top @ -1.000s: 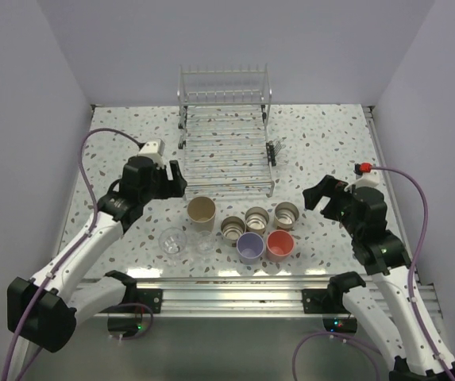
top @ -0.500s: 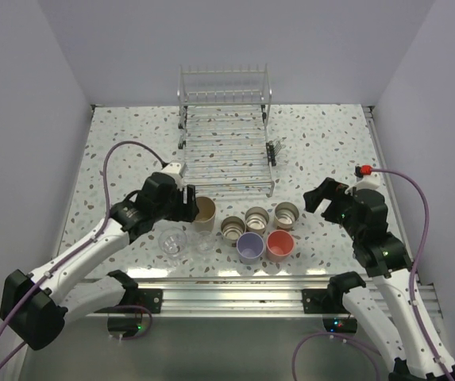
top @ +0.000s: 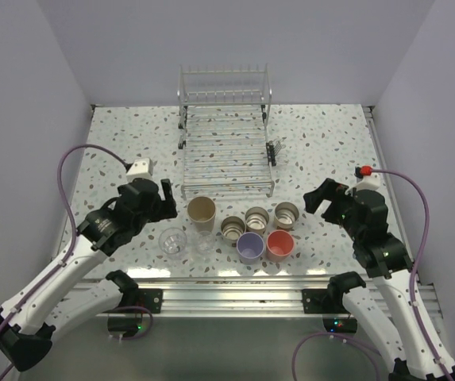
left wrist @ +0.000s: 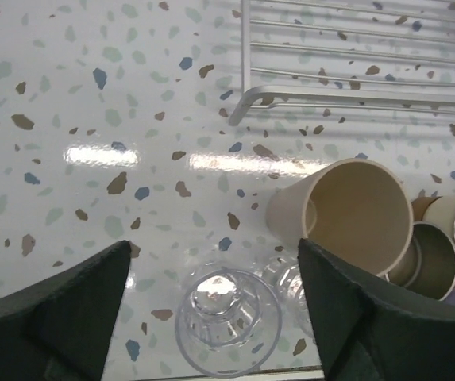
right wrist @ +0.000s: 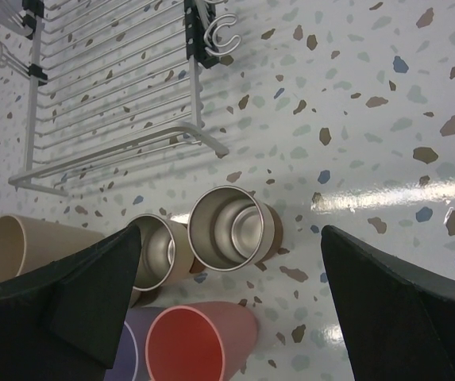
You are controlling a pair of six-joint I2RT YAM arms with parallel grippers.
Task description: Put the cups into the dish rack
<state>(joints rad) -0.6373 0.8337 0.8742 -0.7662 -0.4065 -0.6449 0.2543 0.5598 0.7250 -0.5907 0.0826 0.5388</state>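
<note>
The left tool (left wrist: 215,262) hangs spread wide near a clear cup (left wrist: 227,317), the right tool (right wrist: 231,238) equally spread, both gripping nothing.

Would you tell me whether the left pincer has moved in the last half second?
Yes: the left pincer has drawn back leftward, away from the beige cup it was beside.

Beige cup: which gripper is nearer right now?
Left. The left gripper is open just left of the beige cup, apart from it. The right gripper, open, is off to the cup's right, beyond the rightmost metallic cup.
</note>
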